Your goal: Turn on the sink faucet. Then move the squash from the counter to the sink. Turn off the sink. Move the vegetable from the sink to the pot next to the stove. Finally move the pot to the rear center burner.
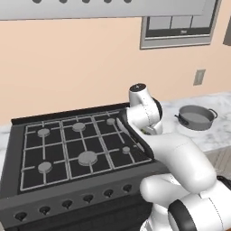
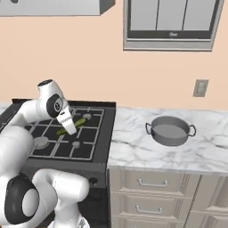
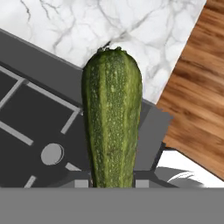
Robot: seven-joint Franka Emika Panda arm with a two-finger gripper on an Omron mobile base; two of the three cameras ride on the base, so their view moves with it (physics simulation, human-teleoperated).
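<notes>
My gripper (image 2: 71, 127) is shut on the squash (image 2: 81, 121), a slim dark green vegetable with paler streaks, and holds it in the air above the right side of the black stove (image 2: 82, 144). In the hand view the squash (image 3: 113, 118) stands straight out from the gripper (image 3: 112, 182), over the stove's right edge. The pot (image 2: 170, 130), round and grey with two small side handles, sits on the white marble counter (image 2: 133, 151) to the right of the stove. From the left base view my own arm covers the hand; the pot (image 1: 196, 117) shows beyond it. The sink and the faucet are out of view.
Stove grates and several burner caps (image 1: 87, 158) lie under the arm, with knobs along the front (image 1: 88, 197). Pale drawers (image 2: 151, 182) run below the counter. A wall outlet (image 2: 200, 87) is behind the pot. Wooden floor (image 3: 197, 109) shows past the counter edge.
</notes>
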